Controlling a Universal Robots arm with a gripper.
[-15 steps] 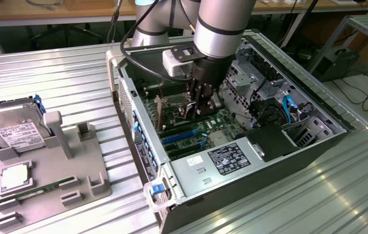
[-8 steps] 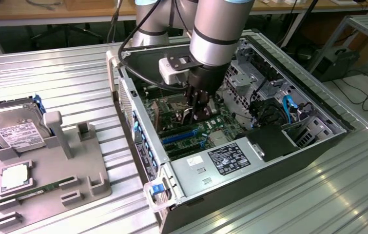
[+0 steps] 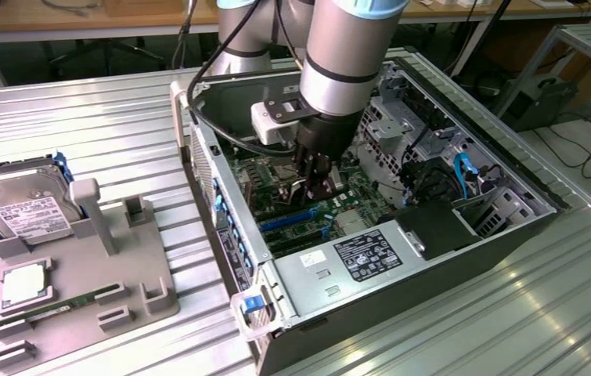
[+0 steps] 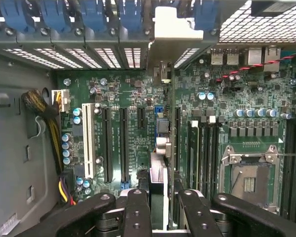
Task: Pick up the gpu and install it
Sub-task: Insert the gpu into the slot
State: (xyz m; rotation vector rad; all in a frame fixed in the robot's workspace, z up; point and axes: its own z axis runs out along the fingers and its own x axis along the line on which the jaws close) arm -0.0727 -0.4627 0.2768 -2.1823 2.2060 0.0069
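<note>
One arm reaches down into the open computer case (image 3: 274,270), which lies on its side on the ribbed metal table (image 3: 86,125). Its black gripper (image 3: 314,182) is low over the green motherboard (image 3: 306,205), and it holds the gpu (image 4: 160,163) edge-on between its fingers (image 4: 138,212) — the fingers are clamped on the card, one at each face. In the wrist view the card stands upright, thin and dark, directly over the motherboard beside the long black expansion slots (image 4: 116,143); its pale bracket end (image 4: 177,27) is up at the rear slot openings of the case, between the blue clips (image 4: 93,15). Whether the card already sits in a slot I cannot tell.

Outside the case, toward the exterior view's left, a grey holder (image 3: 76,290) carries a silver hard drive (image 3: 26,213) and a green memory stick (image 3: 60,308) — both well apart from the gripper.
</note>
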